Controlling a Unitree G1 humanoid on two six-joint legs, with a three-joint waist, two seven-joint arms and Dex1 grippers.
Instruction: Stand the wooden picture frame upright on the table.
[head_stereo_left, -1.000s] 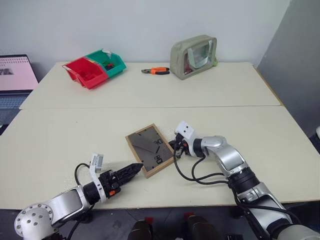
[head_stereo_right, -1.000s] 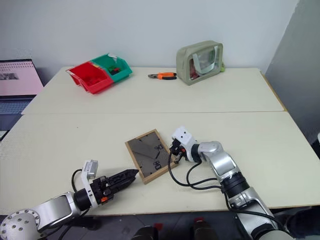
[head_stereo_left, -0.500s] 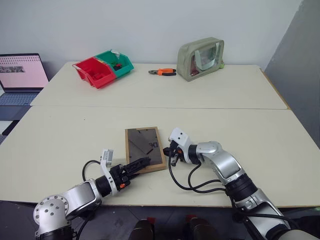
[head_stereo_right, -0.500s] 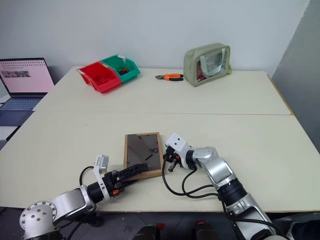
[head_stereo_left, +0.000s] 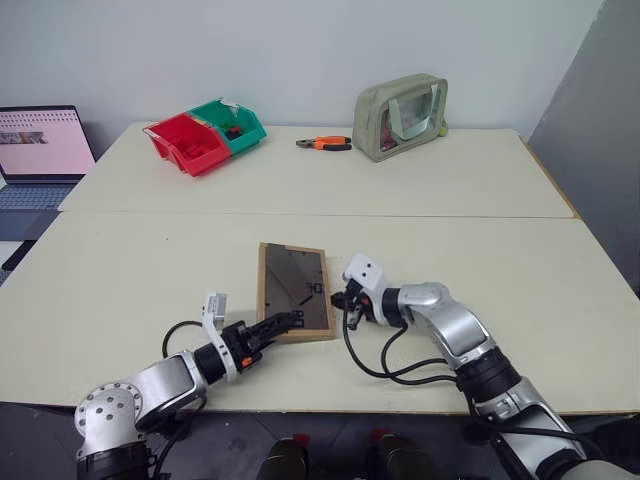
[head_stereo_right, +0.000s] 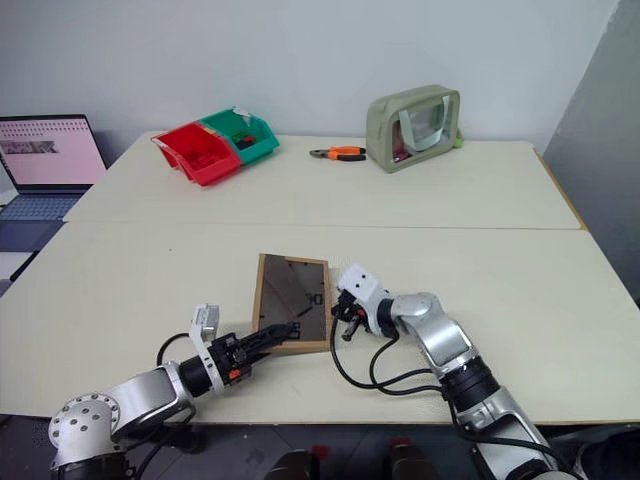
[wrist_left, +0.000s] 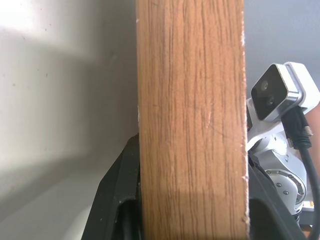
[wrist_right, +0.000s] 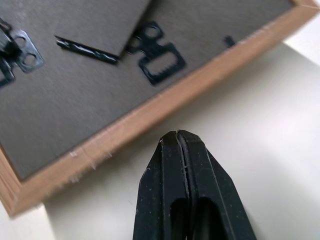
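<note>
Near the front edge of the table (head_stereo_left: 120, 260), the wooden picture frame (head_stereo_left: 295, 290) lies back-up, its dark grey-brown panel with clips showing inside a light-wood border. The left gripper (head_stereo_left: 285, 323) has its fingers clamped on the frame's near edge, one on each side of the wood. Just right of the frame, the right gripper (head_stereo_left: 347, 300) rests with its jaws pressed together, apart from the wood. Open tabletop surrounds the frame on the left, right and far sides. Well beyond the seam stand a red bin (head_stereo_left: 185, 147), a green bin (head_stereo_left: 233, 123), pliers (head_stereo_left: 323, 143) and a pouch (head_stereo_left: 402, 116); a laptop (head_stereo_left: 38, 145) sits far left.
</note>
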